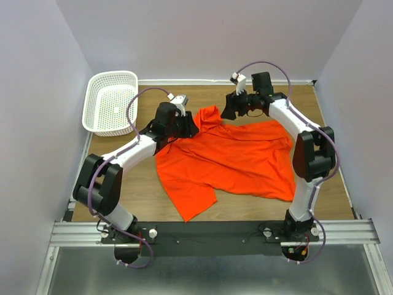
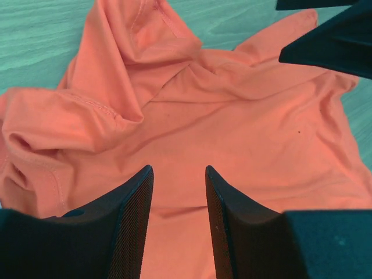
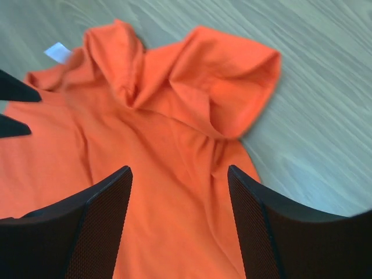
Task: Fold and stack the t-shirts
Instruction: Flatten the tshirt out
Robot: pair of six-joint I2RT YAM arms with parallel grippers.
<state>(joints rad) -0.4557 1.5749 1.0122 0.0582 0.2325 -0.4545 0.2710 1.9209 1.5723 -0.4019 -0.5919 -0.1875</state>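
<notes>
Wood tabletop (image 1: 245, 203): shirt (image 1: 236, 163) lies rumpled; we hover left gripper (image 2: 179, 192) and right gripper (image 3: 180, 197), jaws parted, empty, lining up grabs.

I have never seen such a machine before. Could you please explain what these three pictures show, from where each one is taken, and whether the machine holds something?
These are two robot arms bolted at the near edge of a wooden table. The wide picture comes from a fixed camera above and behind them. The other two come from cameras on each wrist, looking past that arm's own dark fingers. On the table lies a crumpled orange-red t-shirt, and at the far left a white mesh basket with nothing visible inside. The left tool and the right tool are both open above the shirt. Nothing is held.
</notes>
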